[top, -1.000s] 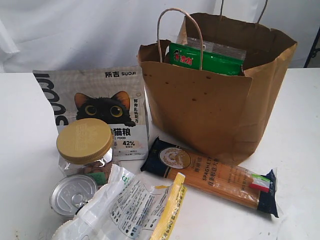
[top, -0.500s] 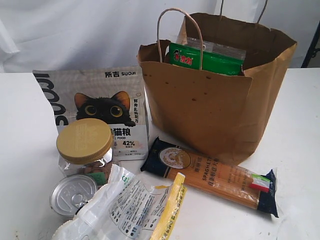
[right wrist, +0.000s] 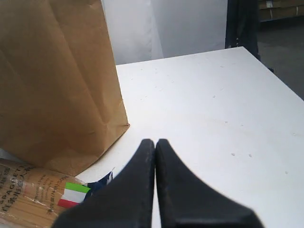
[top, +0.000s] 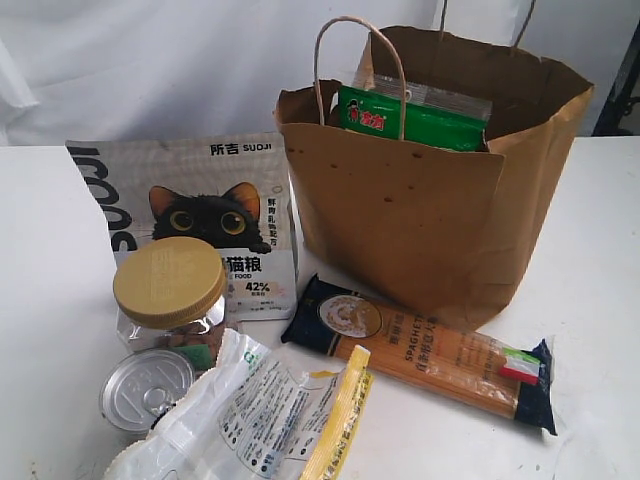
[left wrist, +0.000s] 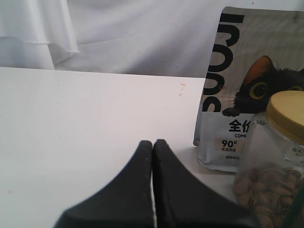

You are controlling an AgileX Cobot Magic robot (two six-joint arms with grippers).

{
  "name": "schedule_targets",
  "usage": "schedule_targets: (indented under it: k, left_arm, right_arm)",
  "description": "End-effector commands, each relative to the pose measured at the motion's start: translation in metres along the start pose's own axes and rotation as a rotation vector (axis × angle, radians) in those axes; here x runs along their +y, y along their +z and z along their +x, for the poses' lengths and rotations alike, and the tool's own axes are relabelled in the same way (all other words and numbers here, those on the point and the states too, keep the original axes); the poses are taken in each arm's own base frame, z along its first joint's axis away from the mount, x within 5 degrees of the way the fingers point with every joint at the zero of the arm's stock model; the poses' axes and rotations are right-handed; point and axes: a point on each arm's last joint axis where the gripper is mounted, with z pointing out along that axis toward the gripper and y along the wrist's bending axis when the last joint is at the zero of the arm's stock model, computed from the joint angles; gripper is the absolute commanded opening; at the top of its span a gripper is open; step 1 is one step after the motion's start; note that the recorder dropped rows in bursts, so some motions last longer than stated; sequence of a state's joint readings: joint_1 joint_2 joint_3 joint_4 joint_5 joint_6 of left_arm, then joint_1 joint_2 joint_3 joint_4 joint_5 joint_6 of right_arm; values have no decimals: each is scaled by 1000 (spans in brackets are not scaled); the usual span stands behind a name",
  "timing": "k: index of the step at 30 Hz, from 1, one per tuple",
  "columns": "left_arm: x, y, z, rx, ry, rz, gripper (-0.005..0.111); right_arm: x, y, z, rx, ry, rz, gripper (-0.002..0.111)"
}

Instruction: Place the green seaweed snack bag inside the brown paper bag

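The green seaweed snack bag [top: 415, 120] stands inside the brown paper bag [top: 420, 230], its top edge showing above the front rim between the handles. The paper bag stands upright at the back right of the table; one of its side walls [right wrist: 57, 85] fills part of the right wrist view. My left gripper [left wrist: 152, 143] is shut with nothing in it, over bare table beside the cat-food bag. My right gripper [right wrist: 155, 142] is shut and empty, near the paper bag's bottom corner. Neither gripper shows in the exterior view.
A grey cat-food bag [top: 215, 215] stands at the left, with a yellow-lidded jar [top: 170, 290] and a tin can [top: 145, 385] in front. A white-and-yellow pouch [top: 260, 415] lies at the front. A spaghetti packet [top: 430, 350] lies before the paper bag.
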State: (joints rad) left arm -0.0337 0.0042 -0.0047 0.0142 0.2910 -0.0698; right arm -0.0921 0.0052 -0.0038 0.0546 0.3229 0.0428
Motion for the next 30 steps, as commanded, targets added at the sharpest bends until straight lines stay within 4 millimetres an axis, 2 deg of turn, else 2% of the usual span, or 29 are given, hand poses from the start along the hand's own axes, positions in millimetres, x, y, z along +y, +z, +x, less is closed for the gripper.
schedule_targets:
  k: [1,5,30]
  left_arm:
    - [0,0,1,-9,-1,6,1]
    - [0,0,1,-9,-1,6,1]
    - [0,0,1,-9,-1,6,1]
  right_arm:
    - [0,0,2,7,-39,4,0]
    - [0,0,3,21,-97,3,0]
    - [0,0,3,21,-89,4,0]
